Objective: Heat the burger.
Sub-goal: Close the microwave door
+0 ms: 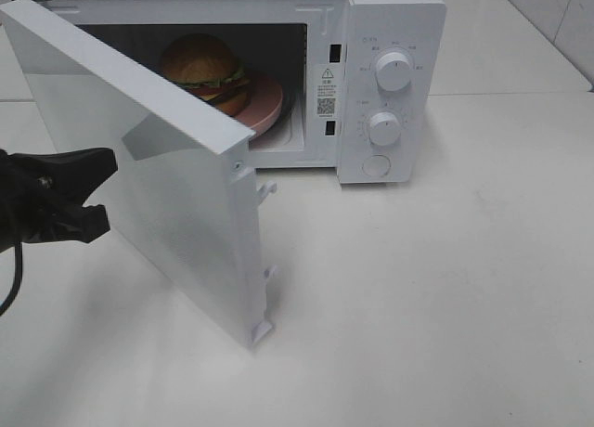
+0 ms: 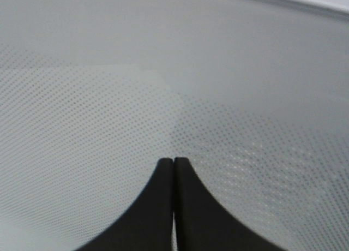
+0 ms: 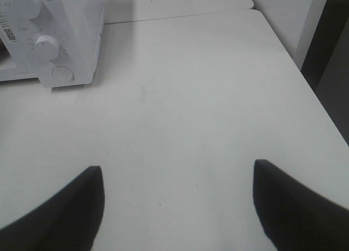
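White microwave stands at the far side, its door swung open toward the near left. Inside, the burger sits on a pink plate, ready to get warm. The left end effector is pinched tight on nothing, just beside the door's outside, likely to push it closed. The right end effector is wide and empty over the surface.

Glossy golden-brown burger, domed bun on top (green lettuce and red layers showing at the side). Sits upright on a pink plate inside the white microwave, lower edge hidden behind the open door.
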You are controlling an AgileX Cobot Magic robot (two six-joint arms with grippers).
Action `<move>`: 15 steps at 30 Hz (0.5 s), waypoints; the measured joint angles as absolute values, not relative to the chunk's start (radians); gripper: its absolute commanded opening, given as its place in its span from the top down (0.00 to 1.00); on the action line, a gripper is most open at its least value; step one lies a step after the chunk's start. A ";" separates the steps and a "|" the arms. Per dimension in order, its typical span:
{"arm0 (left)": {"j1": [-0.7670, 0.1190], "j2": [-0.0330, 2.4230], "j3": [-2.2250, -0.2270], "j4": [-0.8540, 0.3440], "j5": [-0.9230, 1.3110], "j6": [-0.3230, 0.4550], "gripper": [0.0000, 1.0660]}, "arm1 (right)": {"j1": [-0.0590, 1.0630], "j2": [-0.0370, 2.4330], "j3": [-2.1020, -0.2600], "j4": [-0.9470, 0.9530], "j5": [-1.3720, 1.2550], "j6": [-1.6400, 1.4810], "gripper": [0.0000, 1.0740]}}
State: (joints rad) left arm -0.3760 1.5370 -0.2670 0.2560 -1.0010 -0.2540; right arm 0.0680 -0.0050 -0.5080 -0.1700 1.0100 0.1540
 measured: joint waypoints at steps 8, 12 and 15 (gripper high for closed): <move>-0.510 1.606 -0.352 0.108 -1.001 -0.188 1.00 | 0.068 -0.005 -0.508 -0.170 1.010 0.154 0.33; -0.582 1.639 -0.401 0.008 -1.001 -0.178 1.00 | 0.068 -0.005 -0.508 -0.170 1.010 0.154 0.33; -0.619 1.671 -0.442 -0.041 -1.001 -0.145 1.00 | 0.068 -0.005 -0.508 -0.170 1.010 0.154 0.33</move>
